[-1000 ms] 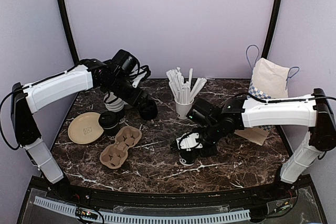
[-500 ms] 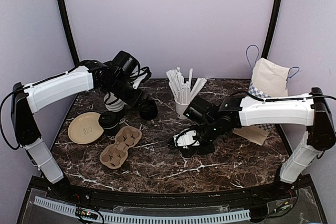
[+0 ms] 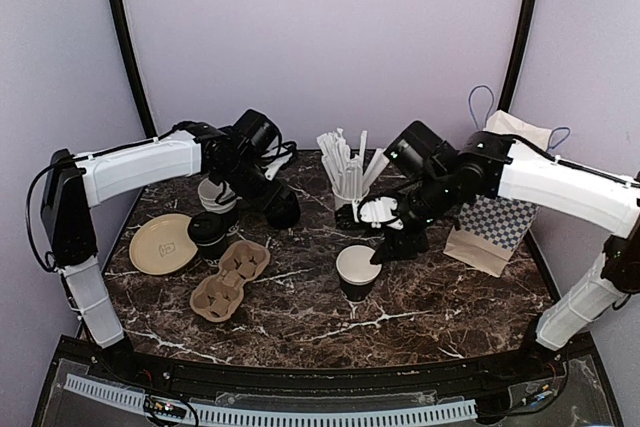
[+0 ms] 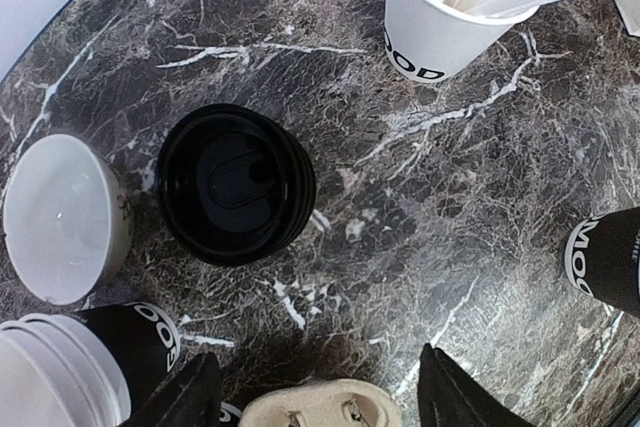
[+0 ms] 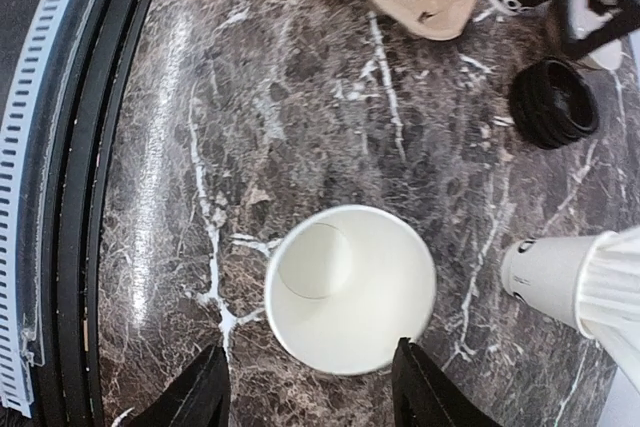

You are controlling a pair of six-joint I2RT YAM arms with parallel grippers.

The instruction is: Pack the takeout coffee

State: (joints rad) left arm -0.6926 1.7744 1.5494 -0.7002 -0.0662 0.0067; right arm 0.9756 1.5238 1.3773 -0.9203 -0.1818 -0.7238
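Observation:
A capped takeout coffee shows at the left in the top view. A lone black paper cup (image 3: 358, 269) with a white inside stands lidless mid-table; it also shows in the right wrist view (image 5: 350, 287). My right gripper (image 3: 392, 237) is open and empty, above and just behind this cup, whose rim lies between the fingertips (image 5: 212, 387) in the wrist view. My left gripper (image 3: 262, 192) is open and empty, hovering beside the low stack of black lids (image 4: 235, 182). The tan cup carrier (image 4: 320, 409) shows between its fingertips.
The white straw cup (image 3: 350, 197) stands at the back centre. A stack of lidless black cups (image 3: 207, 232) and a pale disc-topped cup (image 4: 60, 217) stand left. A tan plate (image 3: 163, 244) lies far left. A paper bag (image 3: 505, 182) stands back right.
My right gripper has let go of the lidless cup, leaving it upright mid-table, and has risen. My left gripper has shifted slightly right, toward the lid stack.

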